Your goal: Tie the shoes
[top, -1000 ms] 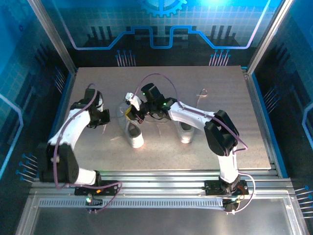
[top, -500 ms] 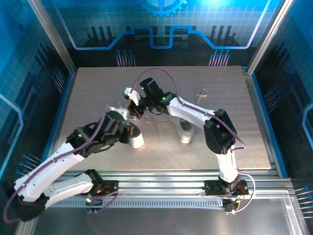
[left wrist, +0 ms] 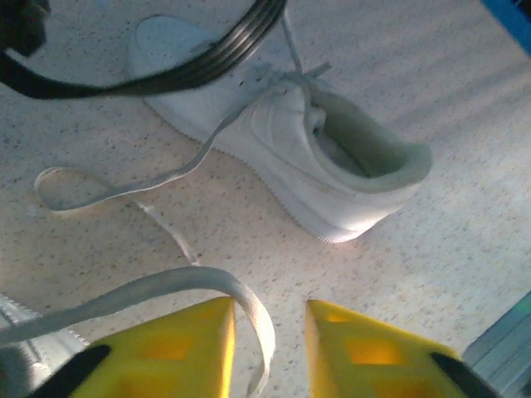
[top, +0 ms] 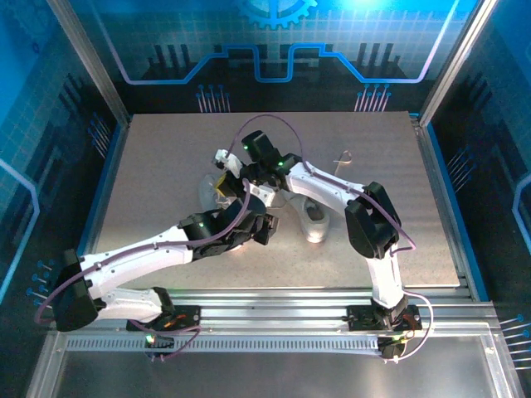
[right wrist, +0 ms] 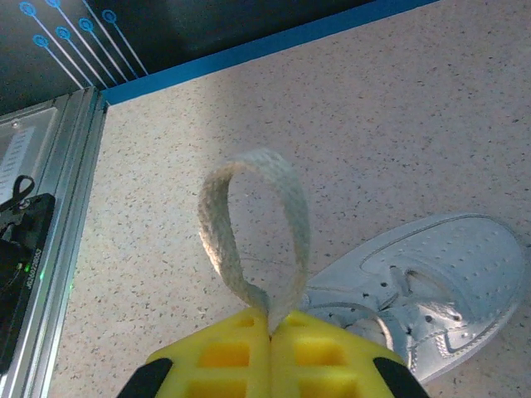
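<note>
Two white shoes lie on the table. The left shoe point(top: 206, 192) point(right wrist: 431, 290) is partly covered by my left arm. The right shoe point(top: 315, 224) point(left wrist: 282, 133) stands on its sole, its laces trailing over the table. My right gripper point(top: 221, 184) point(right wrist: 270, 327) is shut on a loop of white lace point(right wrist: 253, 224) that stands up from its tips, above the left shoe. My left gripper point(top: 264, 228) point(left wrist: 270, 348) hovers high between the shoes with its jaws apart. A curl of lace point(left wrist: 249, 319) hangs between its fingers, resting against the left finger point(left wrist: 199, 348).
A small pale loop of cord point(top: 343, 156) lies at the back right of the table. Metal rails point(top: 274, 298) run along the near edge, and blue walls enclose the sides. A black cable point(left wrist: 191, 58) crosses the top of the left wrist view.
My left arm has swung from the left side of the table to the middle, over the left shoe, and its jaws have parted. My right gripper keeps its lace loop, nearly still.
</note>
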